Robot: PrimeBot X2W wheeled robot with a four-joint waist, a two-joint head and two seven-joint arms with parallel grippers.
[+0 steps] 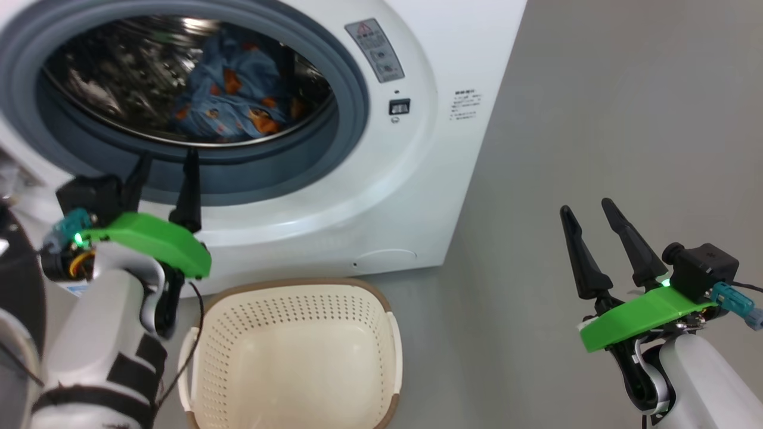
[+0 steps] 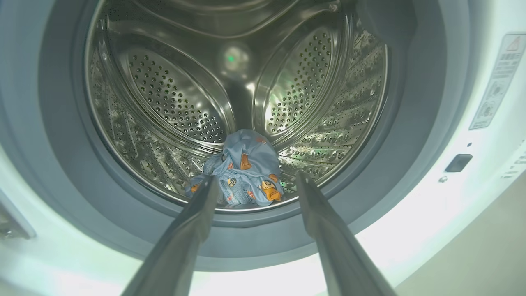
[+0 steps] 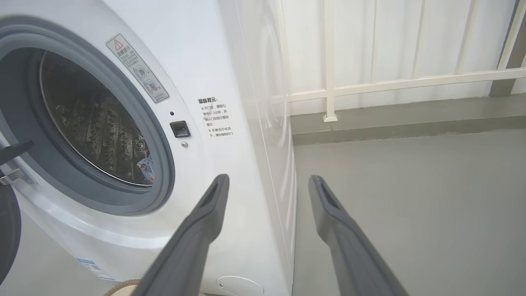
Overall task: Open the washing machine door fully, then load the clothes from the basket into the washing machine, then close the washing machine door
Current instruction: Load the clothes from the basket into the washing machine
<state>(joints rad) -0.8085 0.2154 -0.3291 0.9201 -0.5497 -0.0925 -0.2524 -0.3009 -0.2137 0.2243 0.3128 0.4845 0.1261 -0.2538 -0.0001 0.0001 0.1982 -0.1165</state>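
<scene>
The white washing machine (image 1: 417, 179) stands open, and the light-blue printed clothes (image 1: 232, 101) lie at the bottom of its steel drum (image 2: 172, 98). My left gripper (image 1: 168, 156) is open, fingers pointing at the grey seal just below the drum mouth; between them I see the clothes (image 2: 246, 168), untouched. My right gripper (image 1: 585, 207) is open and holds nothing, off to the right over the floor, past the machine's corner (image 3: 263, 123). The cream basket (image 1: 226, 357) sits on the floor before the machine, with nothing inside. A dark curved edge of the washing machine door (image 3: 6, 230) shows at far left, swung open.
Grey floor (image 1: 596, 119) stretches to the right of the machine. A white railing (image 3: 390, 82) on a low grey kerb runs behind it. The door latch slot (image 3: 180, 128) and a warning label (image 1: 374, 50) sit on the machine's front, right of the opening.
</scene>
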